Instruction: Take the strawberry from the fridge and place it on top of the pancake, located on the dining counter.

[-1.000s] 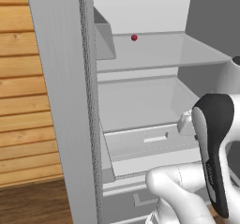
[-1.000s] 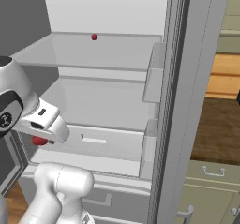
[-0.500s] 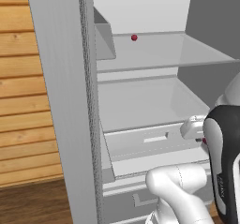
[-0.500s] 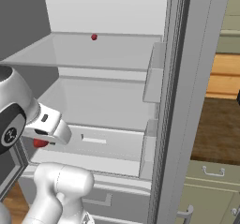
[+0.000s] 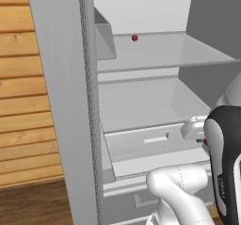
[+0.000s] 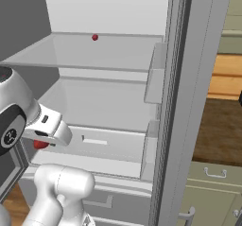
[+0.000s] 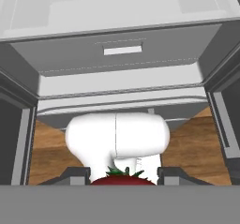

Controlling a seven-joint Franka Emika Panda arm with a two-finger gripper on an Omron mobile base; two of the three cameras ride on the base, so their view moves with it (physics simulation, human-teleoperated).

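Lowered and drawn back from the fridge (image 6: 189, 78) since a second ago, the hand (image 7: 123, 175) holds a strawberry (image 7: 123, 178) between its fingertips, low before the drawers (image 7: 117, 54). A small red thing (image 5: 134, 37) sits on the upper glass shelf (image 5: 188, 54). Open door bins (image 6: 153, 73) flank the right.

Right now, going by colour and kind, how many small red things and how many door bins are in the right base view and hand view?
Small red things: 2, the strawberry between the fingers of the gripper and a red ball on the upper shelf.
Door bins: 2, the upper bin and the lower bin.
Total: 4.
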